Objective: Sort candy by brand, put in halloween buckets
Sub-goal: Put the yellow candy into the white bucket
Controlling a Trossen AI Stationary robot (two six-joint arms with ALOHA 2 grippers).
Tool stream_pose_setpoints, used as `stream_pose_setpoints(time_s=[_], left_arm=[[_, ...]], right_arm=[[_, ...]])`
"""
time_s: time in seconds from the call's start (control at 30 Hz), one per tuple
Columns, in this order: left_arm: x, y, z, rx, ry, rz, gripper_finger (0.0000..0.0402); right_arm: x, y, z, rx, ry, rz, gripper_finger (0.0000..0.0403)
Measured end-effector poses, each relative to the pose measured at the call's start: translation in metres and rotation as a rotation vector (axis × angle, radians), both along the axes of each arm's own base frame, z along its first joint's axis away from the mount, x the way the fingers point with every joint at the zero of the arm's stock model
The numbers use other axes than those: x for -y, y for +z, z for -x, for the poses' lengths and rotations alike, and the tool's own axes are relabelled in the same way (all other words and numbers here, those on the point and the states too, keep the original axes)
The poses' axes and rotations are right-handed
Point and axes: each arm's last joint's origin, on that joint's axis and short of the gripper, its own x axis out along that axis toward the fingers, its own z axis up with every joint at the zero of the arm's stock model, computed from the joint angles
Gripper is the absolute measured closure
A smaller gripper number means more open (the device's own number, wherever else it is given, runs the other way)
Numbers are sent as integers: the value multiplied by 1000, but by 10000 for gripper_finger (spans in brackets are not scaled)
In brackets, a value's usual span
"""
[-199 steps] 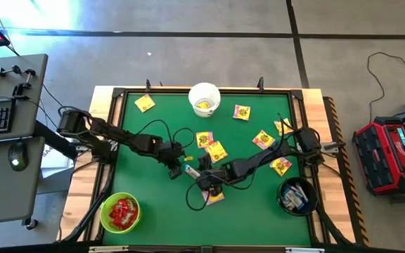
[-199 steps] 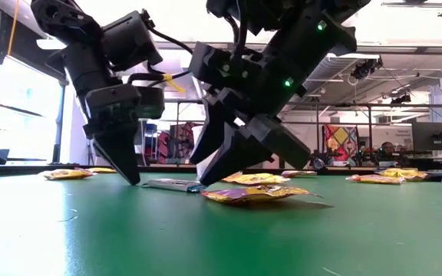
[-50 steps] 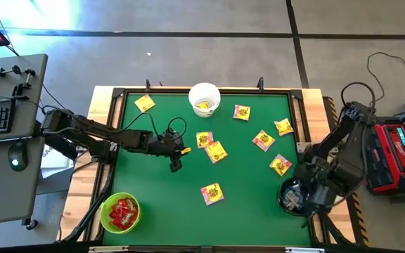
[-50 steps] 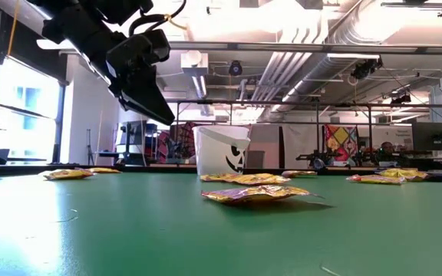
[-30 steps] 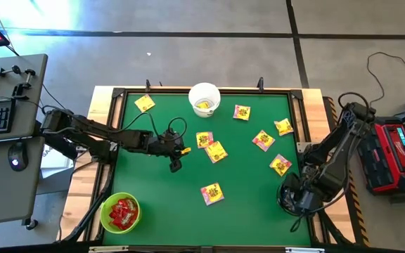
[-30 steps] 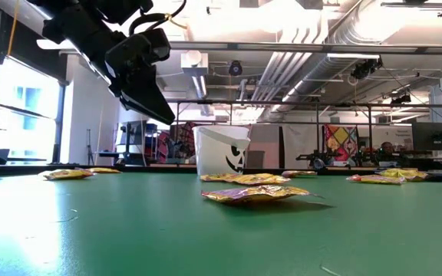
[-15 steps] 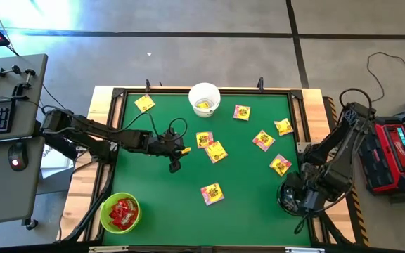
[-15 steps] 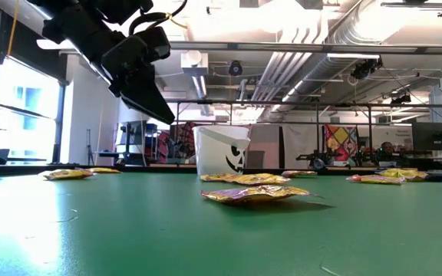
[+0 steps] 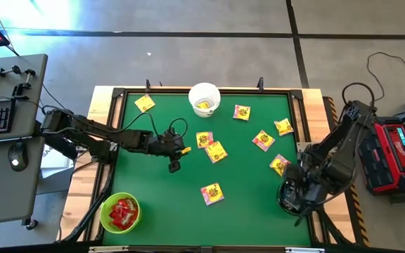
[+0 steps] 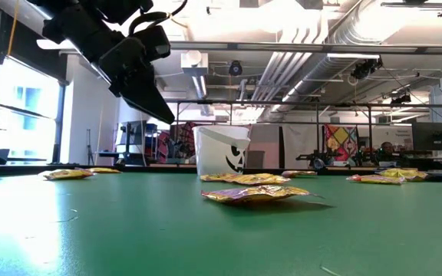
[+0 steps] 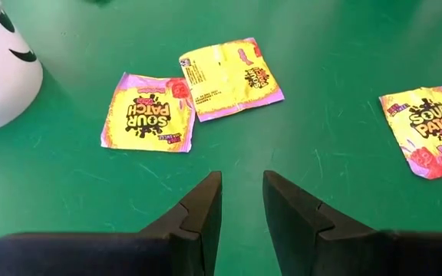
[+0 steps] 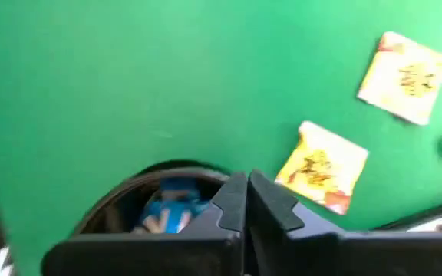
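Jaws differ: from above, the left gripper (image 9: 174,166) hangs parted and empty mid-table, while the right gripper (image 9: 292,196) is pinched closed, holding nothing, over the black bucket (image 9: 284,204). Yellow packets (image 9: 212,193) lie scattered; red candy fills the green bucket (image 9: 120,212). Only the left wrist view reads "SOUR PATCH" (image 11: 147,113); only the right wrist view shows blue-wrapped bars (image 12: 171,211).
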Motion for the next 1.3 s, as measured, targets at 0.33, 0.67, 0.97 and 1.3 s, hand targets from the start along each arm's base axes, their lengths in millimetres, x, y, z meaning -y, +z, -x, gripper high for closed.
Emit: stream_pose_setpoints(time_s=[0.33, 0.67, 0.97, 1.3], left_arm=[[0, 0, 0, 3, 45, 34, 328], [9, -10, 13, -151, 45, 10, 395], [14, -19, 28, -299, 135, 46, 400], [12, -27, 54, -491, 409, 55, 309]], right_arm=[[17, -5, -32, 137, 62, 135, 402], [43, -66, -99, 455, 288, 71, 403], [78, -88, -116, 728, 266, 128, 403], [81, -86, -118, 755, 226, 160, 402]])
